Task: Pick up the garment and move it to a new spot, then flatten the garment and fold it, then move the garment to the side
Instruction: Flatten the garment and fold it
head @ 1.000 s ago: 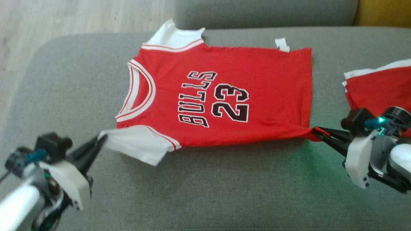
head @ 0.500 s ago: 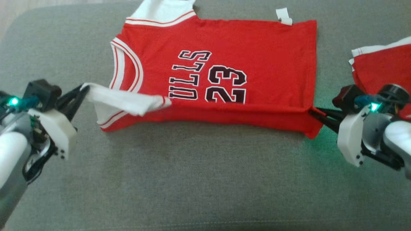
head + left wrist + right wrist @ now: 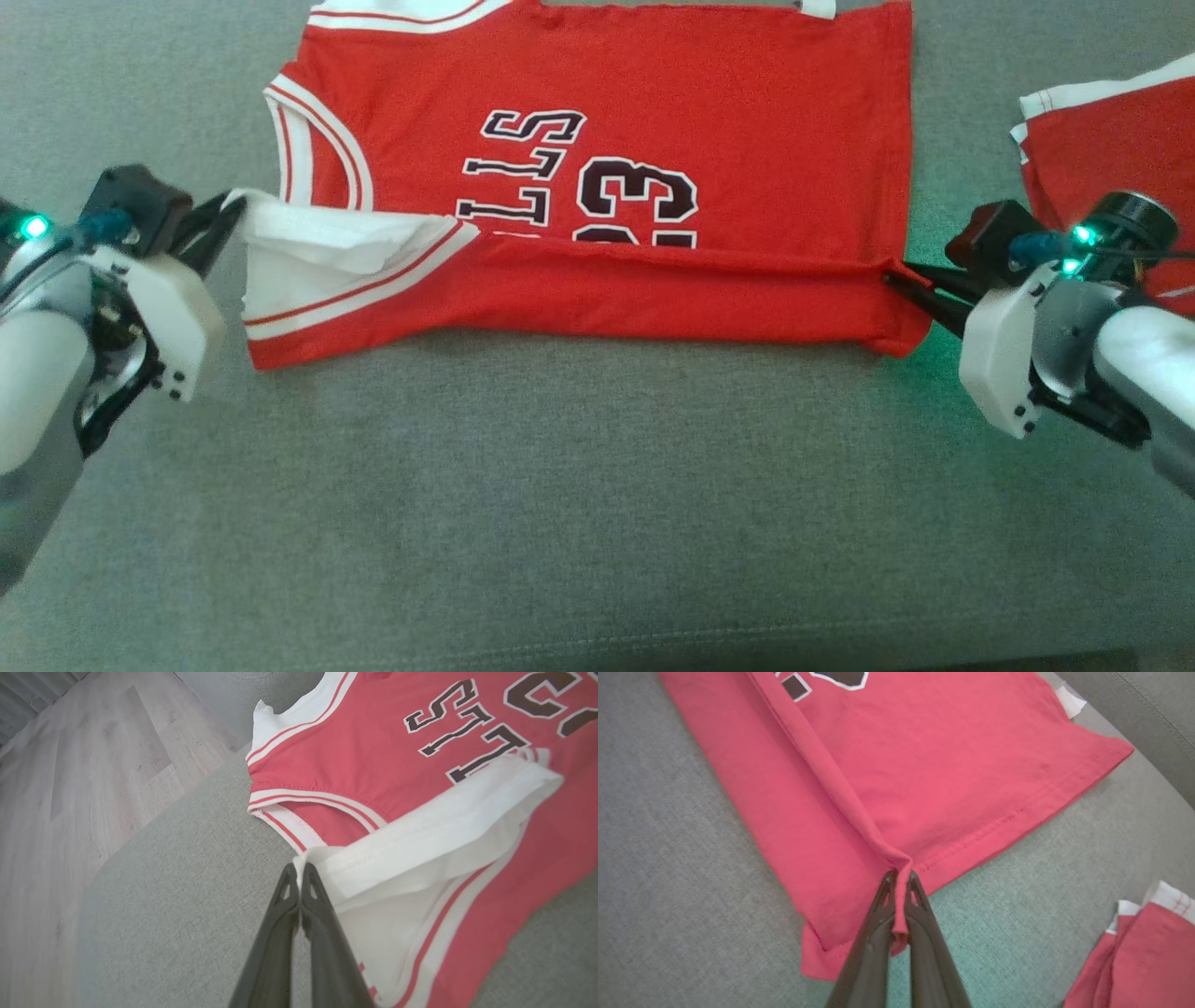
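The left gripper is over the left part of the grey sofa cushion, its dark fingers pressed together on the edge of the white sleeve of the garment. The sleeve is drawn up from the near side and laid back over the collar end. Beyond the cushion's left end is pale wooden floor.

The garment, a red jersey with white trim and dark lettering, lies spread across the back half of the cushion, collar to the left and hem to the right, with the front half of the cushion bare. Its near long edge is folded over onto the chest in a straight band from sleeve to hem, covering the lower part of the lettering. A small white label sticks out at the far hem corner, near the backrest.

At the hem end, the right gripper is clamped on the folded corner, with red cloth pinched between its tips. A second red garment lies just beyond it at the cushion's right end, apart from the jersey.

A second ago the jersey lay flat with all its lettering showing. The near edge has since been carried over it, and the head camera has tilted.
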### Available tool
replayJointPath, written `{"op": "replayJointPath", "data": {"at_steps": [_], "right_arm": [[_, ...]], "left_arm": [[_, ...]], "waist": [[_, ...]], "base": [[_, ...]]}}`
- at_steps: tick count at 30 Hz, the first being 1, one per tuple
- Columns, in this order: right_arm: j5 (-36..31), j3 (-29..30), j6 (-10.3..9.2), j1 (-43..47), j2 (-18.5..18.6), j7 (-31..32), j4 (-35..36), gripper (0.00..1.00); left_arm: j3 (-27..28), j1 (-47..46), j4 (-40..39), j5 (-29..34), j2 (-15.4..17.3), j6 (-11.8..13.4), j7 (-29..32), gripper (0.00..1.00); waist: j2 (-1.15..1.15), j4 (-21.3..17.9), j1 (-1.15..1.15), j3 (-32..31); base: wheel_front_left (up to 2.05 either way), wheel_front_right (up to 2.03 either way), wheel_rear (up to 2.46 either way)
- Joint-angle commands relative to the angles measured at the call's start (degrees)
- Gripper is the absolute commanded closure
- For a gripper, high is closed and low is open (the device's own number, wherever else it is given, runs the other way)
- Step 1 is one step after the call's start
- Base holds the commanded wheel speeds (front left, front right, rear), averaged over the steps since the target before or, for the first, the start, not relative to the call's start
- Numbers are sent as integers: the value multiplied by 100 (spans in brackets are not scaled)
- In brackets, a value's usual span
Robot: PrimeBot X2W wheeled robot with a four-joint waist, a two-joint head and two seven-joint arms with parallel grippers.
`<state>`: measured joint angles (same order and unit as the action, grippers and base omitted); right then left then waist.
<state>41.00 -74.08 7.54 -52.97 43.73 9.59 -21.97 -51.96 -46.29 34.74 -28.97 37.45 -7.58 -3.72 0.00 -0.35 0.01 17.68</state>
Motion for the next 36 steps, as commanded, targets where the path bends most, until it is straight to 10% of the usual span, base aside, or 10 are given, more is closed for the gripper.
{"op": "replayJointPath", "data": {"at_steps": [1,3,4,5,6,14,22,30,36], "right_arm": [[-49,72,-5,-60,108,-57,23,100],[-23,72,-5,-152,57,-148,-83,100],[2,72,-5,-207,26,-233,-164,18],[44,72,-5,-244,-9,-269,-262,0],[68,72,-5,-284,-48,-331,-340,0],[251,720,-5,-233,-561,-1339,-1269,0],[179,2795,-5,577,-1656,-2432,-2107,0],[-1632,5850,-5,2319,-2980,-2457,-643,0],[-2645,6626,-5,3445,-3844,-2457,136,0]], "left_arm": [[224,-385,-33,-34,245,11,-71,100],[126,-531,105,-75,187,10,-128,100],[79,-604,180,-92,150,10,-162,76],[43,-672,262,-102,112,10,-209,23],[35,-731,360,-132,68,10,-275,0],[799,-712,710,-735,-293,397,-1066,0],[2612,726,-1137,-895,-688,1049,-1126,0],[4025,2642,-2653,-201,-1690,1280,-1127,0],[4306,3348,-2709,338,-2238,1082,-1127,0]], "waist": [[0,-20,-1,28],[0,-44,-1,82],[0,-50,-1,101],[0,-55,-1,113],[0,-61,-1,121],[0,-110,-1,-86],[0,-68,-1,-605],[0,-103,-1,-910],[0,-91,-1,-1014]], "base": [[0,0,0],[0,0,0],[0,0,0],[0,0,0],[0,0,0],[0,0,0],[0,0,0],[0,0,0],[0,0,0]]}}
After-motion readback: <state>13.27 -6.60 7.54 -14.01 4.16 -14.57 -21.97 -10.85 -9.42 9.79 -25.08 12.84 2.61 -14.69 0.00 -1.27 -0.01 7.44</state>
